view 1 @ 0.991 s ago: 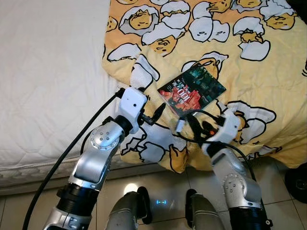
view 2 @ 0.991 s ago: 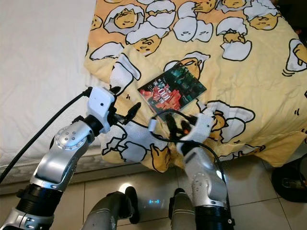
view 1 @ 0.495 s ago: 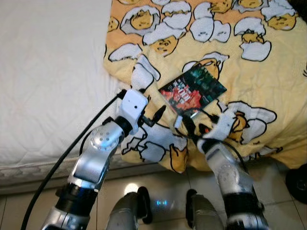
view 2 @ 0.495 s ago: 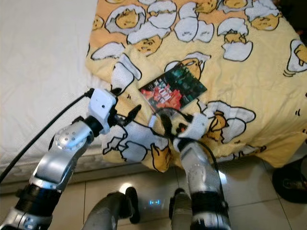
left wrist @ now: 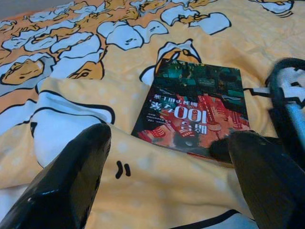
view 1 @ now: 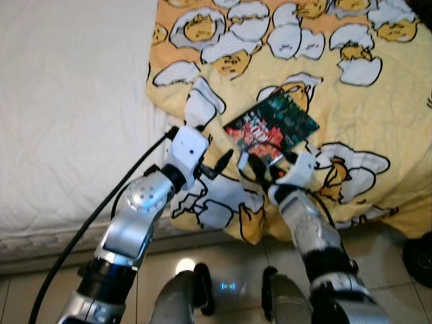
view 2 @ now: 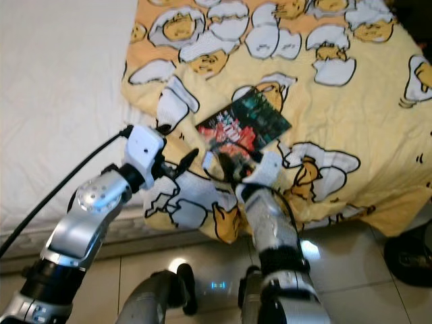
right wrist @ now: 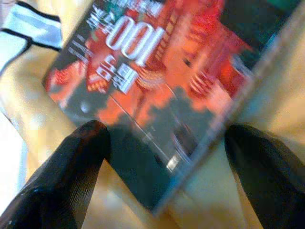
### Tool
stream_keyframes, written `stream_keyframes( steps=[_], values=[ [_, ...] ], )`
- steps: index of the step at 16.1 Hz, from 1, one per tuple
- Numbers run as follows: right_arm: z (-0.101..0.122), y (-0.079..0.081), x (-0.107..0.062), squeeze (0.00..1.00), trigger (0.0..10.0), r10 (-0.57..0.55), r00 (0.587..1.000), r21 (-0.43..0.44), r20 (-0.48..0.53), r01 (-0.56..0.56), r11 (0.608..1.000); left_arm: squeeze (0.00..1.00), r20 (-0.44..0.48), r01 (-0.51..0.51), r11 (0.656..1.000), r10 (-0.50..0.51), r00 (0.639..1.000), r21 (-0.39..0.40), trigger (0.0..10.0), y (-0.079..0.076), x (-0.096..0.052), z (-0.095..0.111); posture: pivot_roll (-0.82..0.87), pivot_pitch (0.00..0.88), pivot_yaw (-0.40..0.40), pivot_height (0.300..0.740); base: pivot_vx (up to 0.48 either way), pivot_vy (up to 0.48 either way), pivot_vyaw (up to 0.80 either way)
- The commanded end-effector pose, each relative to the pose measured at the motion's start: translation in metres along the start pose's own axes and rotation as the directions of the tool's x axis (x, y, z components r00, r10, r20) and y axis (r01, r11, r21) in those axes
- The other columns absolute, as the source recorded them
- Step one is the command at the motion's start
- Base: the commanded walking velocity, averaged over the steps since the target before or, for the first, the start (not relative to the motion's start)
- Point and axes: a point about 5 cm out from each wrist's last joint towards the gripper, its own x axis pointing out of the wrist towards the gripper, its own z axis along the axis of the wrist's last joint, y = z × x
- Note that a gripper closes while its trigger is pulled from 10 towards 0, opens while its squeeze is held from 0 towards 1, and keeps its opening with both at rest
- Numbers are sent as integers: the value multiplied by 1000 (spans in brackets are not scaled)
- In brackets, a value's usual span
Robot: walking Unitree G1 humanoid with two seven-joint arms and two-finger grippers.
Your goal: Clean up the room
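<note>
Glossy pale tiles make up the floor [view 1: 236, 260] nearest us, reflecting a small light between our two legs. Just beyond, the yellow blanket [view 1: 378, 128], printed with white egg-shell cartoon figures, hangs over the near edge of the bed. To its left lies the bare white quilted mattress [view 1: 67, 101], and a black cable [view 1: 94, 216] runs up across it to our left arm.

Our left gripper [view 1: 223, 160] hovers low over the blanket, just left of the book [view 1: 271, 126], fingers parted and holding nothing. Our right gripper [view 1: 260, 162] sits at the book's near corner, jaws spread wide and closed on nothing; its wrist and looping wires hide that corner in the head views.

The book rests flat on the blanket, turned at an angle, its cover dark green at the far end and red at the near end. The left wrist view gives what the head views cannot: white lettering with a large "100" on the cover [left wrist: 193, 112], and the right gripper's black parts touching or nearly touching the book's edge on one side. The right wrist view, blurred, shows the cover [right wrist: 157, 71] very close between the two black fingers [right wrist: 66, 176], with the book's edge and corner lying in the gap.

At the far right of the floor we see part of a dark round object [view 1: 420, 255], cut off by the picture's edge.
</note>
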Motion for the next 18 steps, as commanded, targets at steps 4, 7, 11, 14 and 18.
stream_keyframes(
  steps=[4,7,11,14,18],
  values=[
    [-3,8,6,0,10000,43,999,-32,-7,-43,999,0,-1,13,1000,-13,1000,16,10000,-3,-3,-1,-72,237,101,723,0,0,0],
    [-5,10,8,0,10000,54,999,-38,-6,-54,998,0,-1,14,1000,-14,1000,17,10000,-4,-3,-1,-72,240,97,723,0,0,0],
    [-5,11,10,0,0,54,999,-38,-1,-54,998,0,1,16,1000,-16,1000,18,10000,-4,-3,-1,-71,242,95,723,0,0,0],
    [-5,10,11,0,0,39,999,-16,2,-39,999,0,1,18,1000,-18,1000,19,10000,-4,-3,-2,-71,241,95,723,0,0,0],
    [-10,-2,11,0,0,-26,999,96,-29,28,995,0,-43,-2,999,3,999,41,10000,0,-3,-8,-73,241,95,723,0,0,0]
  ],
)
